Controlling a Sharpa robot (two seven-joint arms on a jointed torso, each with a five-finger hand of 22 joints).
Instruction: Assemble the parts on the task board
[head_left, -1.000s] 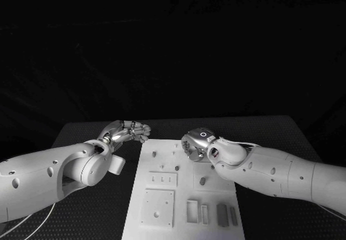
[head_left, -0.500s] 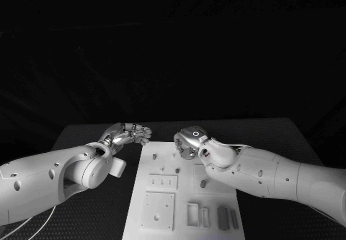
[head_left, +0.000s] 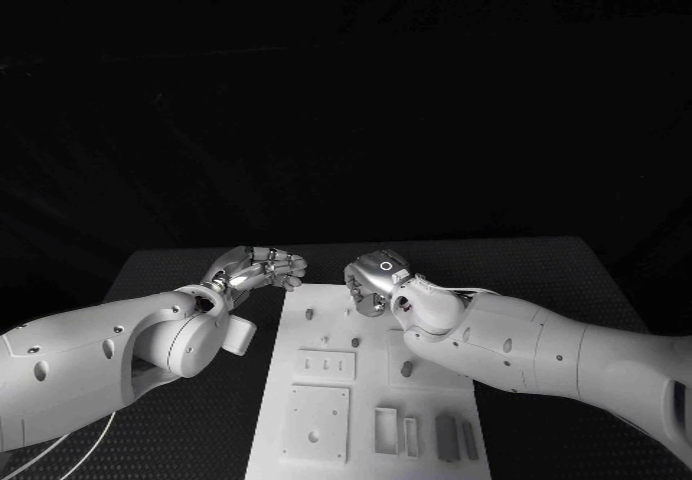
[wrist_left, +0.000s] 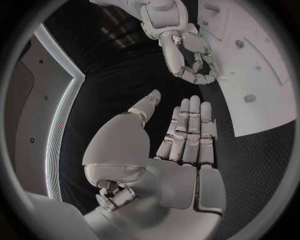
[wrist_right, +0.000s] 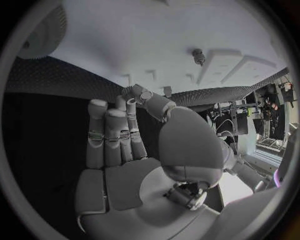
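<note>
The left hand (head_left: 260, 268) hovers over the black table (head_left: 173, 275) just beside the far left corner of the task board (head_left: 368, 375). In the head view its silver fingers look curled, but the left wrist view shows the left hand (wrist_left: 181, 140) flat, with the fingers straight and side by side, the thumb apart, and nothing in it. The right hand (head_left: 372, 280) is above the far end of the board; in its own wrist view the right hand (wrist_right: 122, 140) is curled, with the thumb against the fingers, and holds nothing.

The board is a smooth white plate with shallow rectangular recesses, small holes and raised square plates. The parts (head_left: 447, 432) are dark bars lying beside empty white frames at the near end, and small pegs farther up the board. The table surface is a fine woven mesh.

Compared with one second ago, the right hand is further from the robot and more to the left, closer to the left hand.

The left wrist view also shows the right hand (wrist_left: 187, 55) with fingers bent downward.
</note>
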